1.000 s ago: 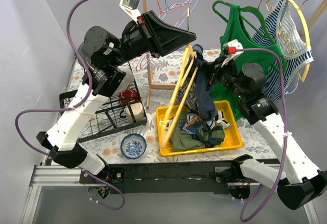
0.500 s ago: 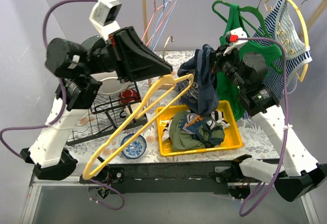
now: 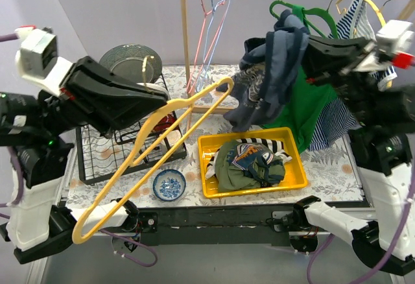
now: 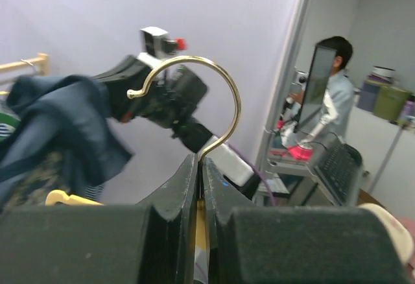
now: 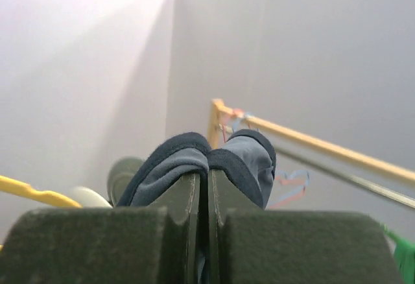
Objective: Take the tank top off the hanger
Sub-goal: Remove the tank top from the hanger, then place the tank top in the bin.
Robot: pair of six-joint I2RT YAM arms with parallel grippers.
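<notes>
The worktop (image 3: 331, 167) has a floral cover. At its far edge stands a wooden clothes rail (image 3: 183, 50). A green top (image 3: 305, 109) and a striped garment (image 3: 334, 118) hang at the rail's right end, and thin wire hangers (image 3: 207, 31) hang near its left post.

The tank top (image 3: 272, 70), dark blue, is up in the air in front of the green top and above the bin (image 3: 206, 167). It is bunched at its top edge and droops to the left. The right pincer (image 3: 306, 43) is pressed together on that bunched edge, and the wrist view shows folds of blue cloth nipped between the two fingers.

The yellow hanger (image 3: 194, 96) slants from beside the tank top's lower edge down to the worktop's near left corner. Its upper tip lies just beside the cloth, and I cannot tell whether they touch. The left pincer (image 3: 164, 101) pinches the hanger at the neck, just under the brass hook (image 4: 194, 76), which stands up above the closed fingers.

The yellow bin is in the middle of the worktop and holds a heap of clothes (image 3: 249, 164). A black wire rack (image 3: 97, 161) is on the left with a grey plate (image 3: 130, 60) at its back. A small blue bowl (image 3: 169, 185) sits between the rack and the bin, near the front edge.
</notes>
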